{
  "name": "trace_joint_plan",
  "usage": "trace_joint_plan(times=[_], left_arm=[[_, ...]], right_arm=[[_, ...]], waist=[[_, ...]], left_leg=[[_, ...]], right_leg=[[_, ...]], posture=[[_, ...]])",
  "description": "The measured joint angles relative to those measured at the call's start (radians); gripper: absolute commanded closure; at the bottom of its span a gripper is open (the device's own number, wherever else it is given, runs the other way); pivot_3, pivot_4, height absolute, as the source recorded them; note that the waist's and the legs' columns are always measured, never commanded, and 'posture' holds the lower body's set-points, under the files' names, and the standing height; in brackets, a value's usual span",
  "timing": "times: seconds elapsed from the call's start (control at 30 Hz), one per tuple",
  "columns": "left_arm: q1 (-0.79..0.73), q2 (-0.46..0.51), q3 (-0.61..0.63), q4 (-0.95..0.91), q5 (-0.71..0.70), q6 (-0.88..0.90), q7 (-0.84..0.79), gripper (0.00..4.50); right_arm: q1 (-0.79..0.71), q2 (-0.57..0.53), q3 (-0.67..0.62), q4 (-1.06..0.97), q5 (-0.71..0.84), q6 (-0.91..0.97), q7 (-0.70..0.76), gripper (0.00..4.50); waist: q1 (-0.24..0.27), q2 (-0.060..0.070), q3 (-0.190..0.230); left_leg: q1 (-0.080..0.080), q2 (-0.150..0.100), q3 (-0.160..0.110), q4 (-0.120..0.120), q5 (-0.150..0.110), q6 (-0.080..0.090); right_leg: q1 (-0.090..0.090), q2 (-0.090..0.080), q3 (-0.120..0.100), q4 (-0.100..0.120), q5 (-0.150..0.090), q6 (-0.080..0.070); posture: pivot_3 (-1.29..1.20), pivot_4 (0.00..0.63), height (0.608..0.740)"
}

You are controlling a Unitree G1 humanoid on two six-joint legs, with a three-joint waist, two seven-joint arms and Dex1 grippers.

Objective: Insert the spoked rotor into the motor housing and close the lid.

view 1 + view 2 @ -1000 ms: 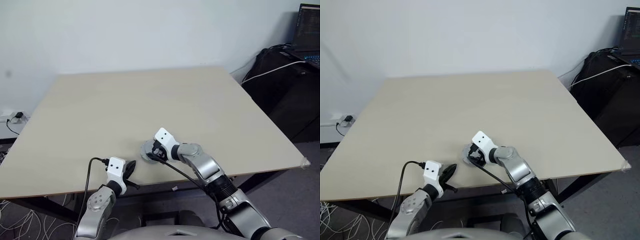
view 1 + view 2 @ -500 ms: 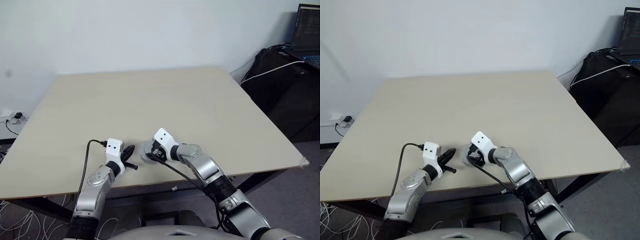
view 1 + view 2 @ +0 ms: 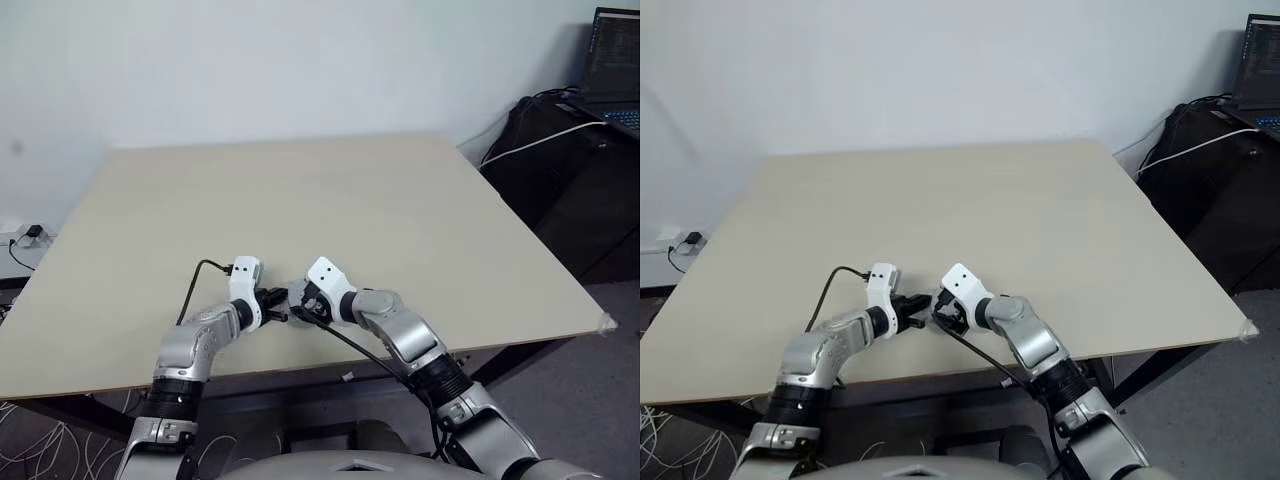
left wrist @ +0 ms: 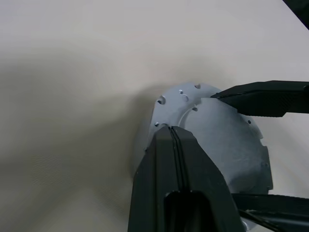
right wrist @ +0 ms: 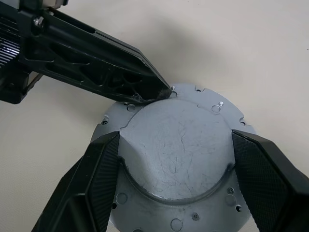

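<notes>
Lid [image 5: 181, 145], a grey metal disc low and centre on the counter [image 3: 400, 210], looks rigid, smooth and slippery, best taken across its rim, where the right tool [image 5: 176, 145] pinches it, spread wide, while the left tool [image 4: 175, 140], pressed together, touches its edge.

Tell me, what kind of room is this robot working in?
Probably a lab or office workroom. A bare wooden table stands against a plain white wall, a laptop showing lines of text sits on a dark stand at the right, and loose cables lie on the floor.
</notes>
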Motion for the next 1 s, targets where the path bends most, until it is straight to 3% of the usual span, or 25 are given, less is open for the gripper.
trace_joint_plan(times=[0.3,0.43,1.0], left_arm=[[-0.048,0.008,-0.009,0.022,0.003,0.064,-0.003,4.5],[-0.053,0.01,-0.01,0.023,0.003,0.08,-0.007,4.5],[-0.053,0.015,-0.011,0.023,0.004,0.079,-0.027,4.5]], right_arm=[[0.005,0.001,-0.009,-0.013,0.001,0.013,-0.001,1.29],[0.017,0.001,-0.022,-0.027,0.016,0.021,0.01,0.04],[0.058,0.034,-0.134,-0.094,0.061,-0.03,-0.069,0.04]], waist=[[0.003,0.0,0.0],[0.003,-0.001,-0.001],[0.003,-0.003,0.001]], left_leg=[[0.0,0.0,0.0,0.0,-0.001,-0.002],[0.0,-0.001,0.0,-0.001,-0.001,-0.002],[-0.001,-0.001,-0.001,-0.001,-0.001,-0.002]], right_leg=[[0.001,0.0,0.0,0.0,0.0,0.0],[0.0,0.0,0.0,0.0,0.0,0.0],[-0.001,-0.001,0.0,-0.001,-0.002,-0.003]], posture=[[0.0,0.0,0.74],[0.0,0.0,0.74],[0.0,0.0,0.74]])
